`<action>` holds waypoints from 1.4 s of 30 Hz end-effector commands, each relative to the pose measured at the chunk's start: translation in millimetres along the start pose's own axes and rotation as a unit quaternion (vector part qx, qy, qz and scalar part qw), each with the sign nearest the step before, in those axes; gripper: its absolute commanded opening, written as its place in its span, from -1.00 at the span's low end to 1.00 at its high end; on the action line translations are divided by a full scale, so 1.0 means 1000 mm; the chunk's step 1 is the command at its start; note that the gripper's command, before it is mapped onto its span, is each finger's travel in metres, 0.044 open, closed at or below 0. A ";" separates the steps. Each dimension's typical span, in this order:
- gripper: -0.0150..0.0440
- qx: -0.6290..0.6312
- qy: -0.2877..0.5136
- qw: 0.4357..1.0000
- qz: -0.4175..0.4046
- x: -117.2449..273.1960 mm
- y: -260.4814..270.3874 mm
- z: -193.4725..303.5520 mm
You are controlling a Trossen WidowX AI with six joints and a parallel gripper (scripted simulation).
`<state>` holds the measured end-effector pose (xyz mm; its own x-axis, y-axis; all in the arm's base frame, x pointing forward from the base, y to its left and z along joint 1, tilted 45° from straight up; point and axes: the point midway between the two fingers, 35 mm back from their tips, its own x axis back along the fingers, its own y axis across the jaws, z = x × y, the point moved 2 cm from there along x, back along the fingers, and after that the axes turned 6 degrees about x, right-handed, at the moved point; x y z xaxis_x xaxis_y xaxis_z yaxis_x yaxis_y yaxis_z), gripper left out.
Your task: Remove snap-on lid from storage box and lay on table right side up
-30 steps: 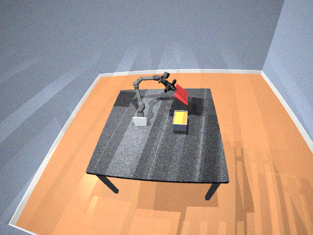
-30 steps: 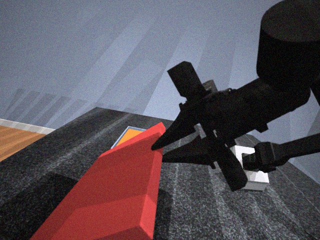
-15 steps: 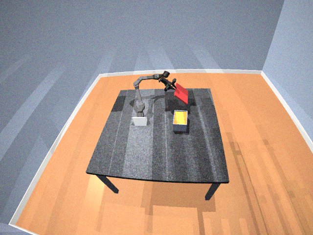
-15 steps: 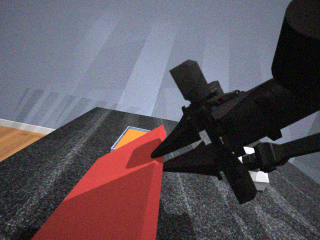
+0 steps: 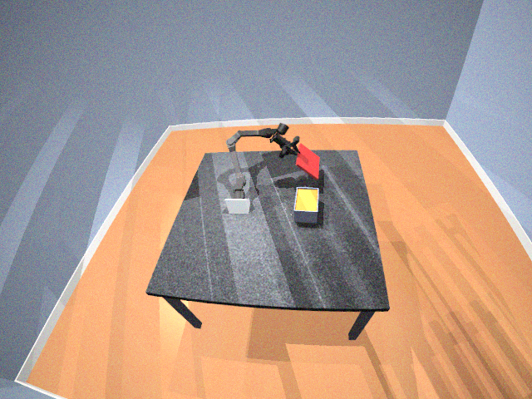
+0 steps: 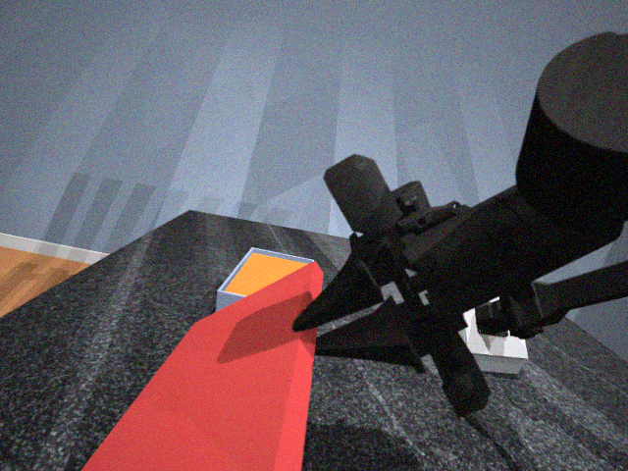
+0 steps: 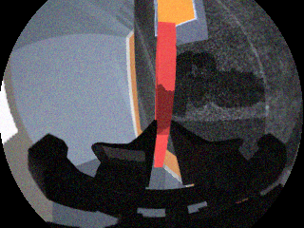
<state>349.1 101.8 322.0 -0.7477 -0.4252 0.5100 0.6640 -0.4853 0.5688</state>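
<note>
One open box (image 5: 306, 204) shows you its orange inside; the gripper (image 6: 309, 337) pinches the tilted red lid (image 6: 228, 375) aloft.

Open box (image 5: 306, 204) below lid (image 5: 308, 160); bare tabletop (image 5: 266, 258) alongside.

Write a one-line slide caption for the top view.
Gripper holds the red lid tilted in the air beyond the open storage box on the table.

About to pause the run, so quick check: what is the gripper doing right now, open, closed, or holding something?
Gripper: closed on one edge of the red lid, held tilted in the air beyond the open storage box.
</note>
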 end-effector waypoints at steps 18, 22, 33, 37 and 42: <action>-0.49 -0.002 -0.001 1.000 -0.011 -0.007 -0.008 0.001; -0.49 -0.002 -0.001 1.000 -0.011 -0.009 -0.011 0.002; -0.49 -0.002 0.000 1.000 -0.011 -0.015 -0.017 0.002; -0.49 -0.002 0.000 1.000 -0.011 -0.017 -0.020 0.003; -0.49 -0.002 0.000 1.000 -0.011 -0.020 -0.023 0.003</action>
<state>347.7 125.0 300.1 -0.7504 -0.4261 0.5054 0.6610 -0.4864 0.5714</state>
